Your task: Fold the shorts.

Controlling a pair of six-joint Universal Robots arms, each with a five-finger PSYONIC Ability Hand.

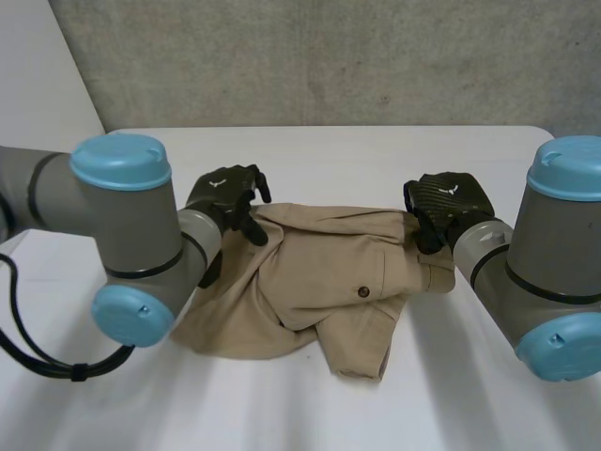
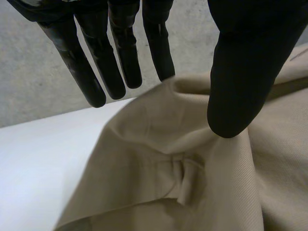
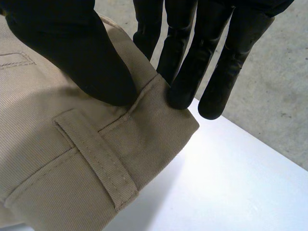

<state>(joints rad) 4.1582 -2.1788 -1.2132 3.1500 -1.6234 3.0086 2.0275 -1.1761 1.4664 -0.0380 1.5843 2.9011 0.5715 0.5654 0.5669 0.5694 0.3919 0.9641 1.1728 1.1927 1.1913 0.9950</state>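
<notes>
**Head view.** Item: tan shorts (image 1: 329, 272), rumpled on the white bench (image 1: 310, 155). The waistband runs front to back at the right end, one leg is partly turned over, and a button (image 1: 363, 292) faces up. The left hand (image 1: 223, 195) sits at the far left of the shorts and the right hand (image 1: 449, 202) at the far corner of the waistband. You can see both on the cloth here, but not whether they hold it.

**Left wrist view.** The fingers (image 2: 120, 62) are straight with the thumb opposite. A ridge of cloth rises between them and is not pinched yet. A small loop of cloth lies just past the thumb tip. This hand is still open.

**Right wrist view.** The thumb presses on top of the waistband and the fingers (image 3: 187, 62) sit behind its edge, so the corner is clamped. A belt loop (image 3: 96, 154) lies just past the thumb tip.

**Step in hand, by judgement.** Only the right hand has hold of the waistband and the fold is not yet made. Next you would lift both corners straight up together, keeping the cloth taut between the hands. Close the left pinch first, since a slip there would skew the fold.
</notes>
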